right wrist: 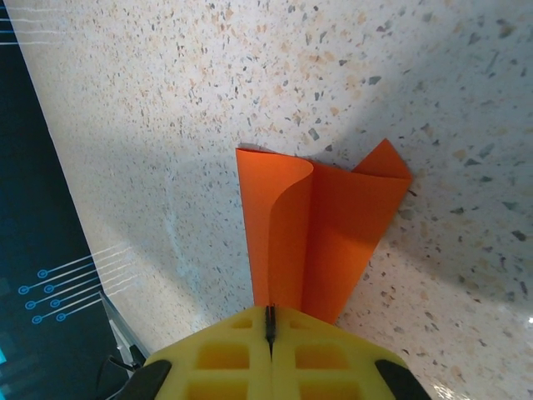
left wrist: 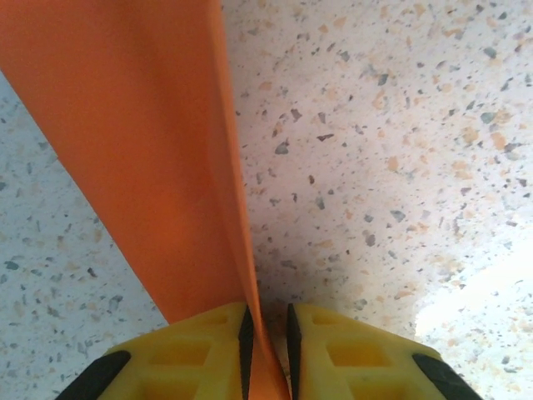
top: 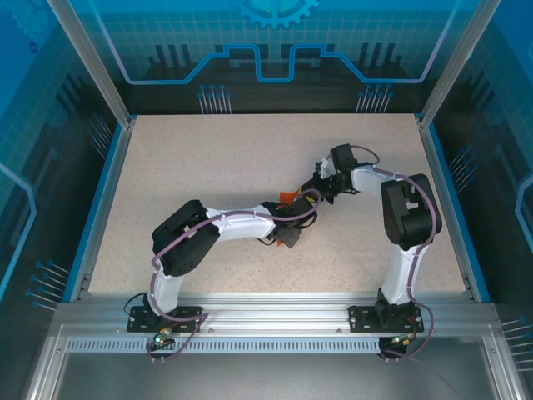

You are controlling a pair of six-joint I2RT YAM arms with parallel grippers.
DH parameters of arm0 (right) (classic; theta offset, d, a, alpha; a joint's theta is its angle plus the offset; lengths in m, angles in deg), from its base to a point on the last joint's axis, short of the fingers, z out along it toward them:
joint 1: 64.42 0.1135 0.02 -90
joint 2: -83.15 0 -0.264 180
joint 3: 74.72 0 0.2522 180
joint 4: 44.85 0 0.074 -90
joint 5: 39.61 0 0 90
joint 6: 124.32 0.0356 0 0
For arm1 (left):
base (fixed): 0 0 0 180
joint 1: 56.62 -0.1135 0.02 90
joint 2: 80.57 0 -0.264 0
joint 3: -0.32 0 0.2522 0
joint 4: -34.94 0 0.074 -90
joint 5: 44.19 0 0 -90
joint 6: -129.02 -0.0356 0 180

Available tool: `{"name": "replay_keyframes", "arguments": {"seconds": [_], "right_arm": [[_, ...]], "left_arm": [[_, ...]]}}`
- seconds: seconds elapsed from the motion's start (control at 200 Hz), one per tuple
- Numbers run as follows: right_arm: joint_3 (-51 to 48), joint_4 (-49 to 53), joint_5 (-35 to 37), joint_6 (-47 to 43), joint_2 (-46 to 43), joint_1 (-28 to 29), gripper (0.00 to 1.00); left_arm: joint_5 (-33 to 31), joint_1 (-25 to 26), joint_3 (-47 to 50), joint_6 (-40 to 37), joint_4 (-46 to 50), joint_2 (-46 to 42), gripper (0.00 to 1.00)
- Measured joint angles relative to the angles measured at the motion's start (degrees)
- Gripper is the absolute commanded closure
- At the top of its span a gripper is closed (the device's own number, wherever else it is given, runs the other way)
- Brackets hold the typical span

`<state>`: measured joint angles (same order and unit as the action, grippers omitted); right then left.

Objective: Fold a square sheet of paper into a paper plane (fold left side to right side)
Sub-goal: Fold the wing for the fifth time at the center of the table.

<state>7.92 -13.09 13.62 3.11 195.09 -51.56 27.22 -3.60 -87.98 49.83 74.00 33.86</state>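
Note:
The square sheet of paper [top: 289, 197] is bright orange and lies half-folded and curled in the middle of the table, mostly hidden under both wrists. In the right wrist view the sheet [right wrist: 333, 225] stands up in a loose curl, one flap bowed over the other. My right gripper [right wrist: 269, 321] is shut on its near edge, pads pressed together. In the left wrist view the sheet [left wrist: 150, 125] runs up from between my left gripper's [left wrist: 266, 333] jaws. It rests against the left pad, with a narrow gap to the right pad. The two grippers [top: 291, 215] [top: 321, 188] meet over the paper.
The speckled tabletop [top: 208, 167] is bare around the paper. Blue rails [top: 100, 208] and an aluminium frame bound it at the left, right and near sides. The right arm's elbow [top: 408, 212] rises over the right half.

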Motion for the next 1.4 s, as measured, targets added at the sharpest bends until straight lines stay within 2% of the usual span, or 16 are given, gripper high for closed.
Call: {"name": "replay_keyframes", "arguments": {"seconds": [0.17, 0.36, 0.52, 0.71, 0.86, 1.025, 1.401], "right_arm": [[-1.60, 0.00, 2.21, -1.57, -3.50, -1.88, 0.68], [-6.82, -0.04, 6.91, -4.17, -14.40, -6.91, 0.53], [-13.11, -0.39, 9.55, -5.84, -20.55, -8.33, 0.52], [-22.53, -4.24, 9.53, -6.12, -21.84, -8.22, 0.50], [-26.86, -7.80, 9.79, -5.66, -22.88, -6.01, 0.48], [-27.10, -12.46, 9.70, -5.31, -23.23, -2.71, 0.46], [-27.10, -18.16, 8.66, -3.61, -19.82, -1.11, 0.46]], "left_arm": [[4.94, -2.10, 0.02, 1.29, -0.94, -0.15, 0.83], [14.64, -6.27, 0.07, 2.29, -2.89, -0.37, 0.84], [22.95, -9.84, 0.07, 2.82, -3.39, -0.37, 0.84], [30.80, -12.79, 0.07, 3.91, -4.26, -0.35, 0.84], [36.28, -14.32, 0.20, 6.10, -6.73, -0.15, 0.84], [39.19, -14.82, 1.14, 7.34, -8.41, 0.07, 0.83], [41.77, -14.82, 1.20, 7.32, -9.22, 2.62, 0.83]]}}
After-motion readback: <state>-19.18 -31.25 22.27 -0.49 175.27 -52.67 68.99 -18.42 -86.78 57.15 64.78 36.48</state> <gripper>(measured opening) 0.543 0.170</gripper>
